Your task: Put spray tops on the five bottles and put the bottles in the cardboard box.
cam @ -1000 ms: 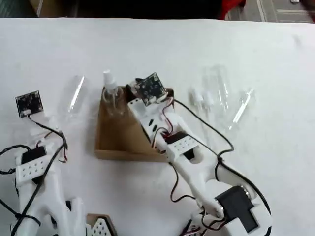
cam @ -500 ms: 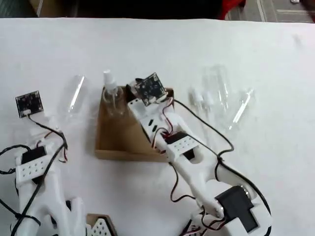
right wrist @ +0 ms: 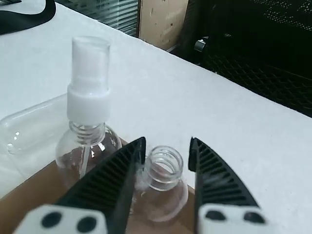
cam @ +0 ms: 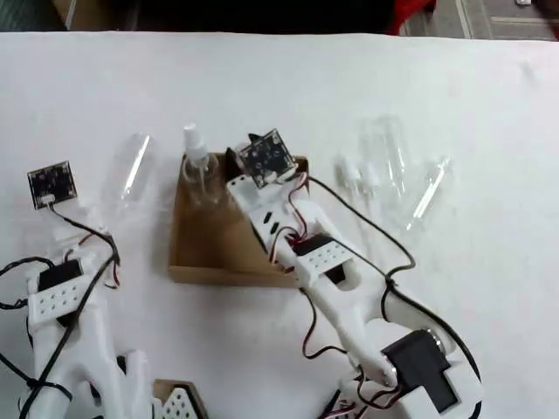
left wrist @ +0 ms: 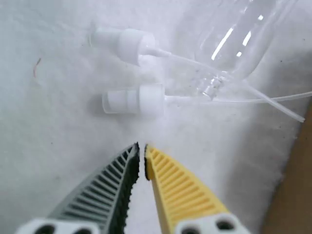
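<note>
the right gripper hangs over the far end of the cardboard box. its black fingers are spread apart on either side of the neck of an open bottle, which stands upright inside the box. whether the fingers touch the neck cannot be told. just left of it, in the box's far left corner, a capped bottle stands upright with a white spray top on it, close against its neighbour.

the left gripper is low over the white table to the left of the box. its grey and yellow fingers are brought together at the tips with nothing between them. just beyond the tips lie two loose spray tops, side by side, their thin tubes pointing toward the box. past them a clear bottle lies on its side with no top.

on the table right of the box, well apart from both grippers, lie two more spray tops and two more bottles on their sides.
</note>
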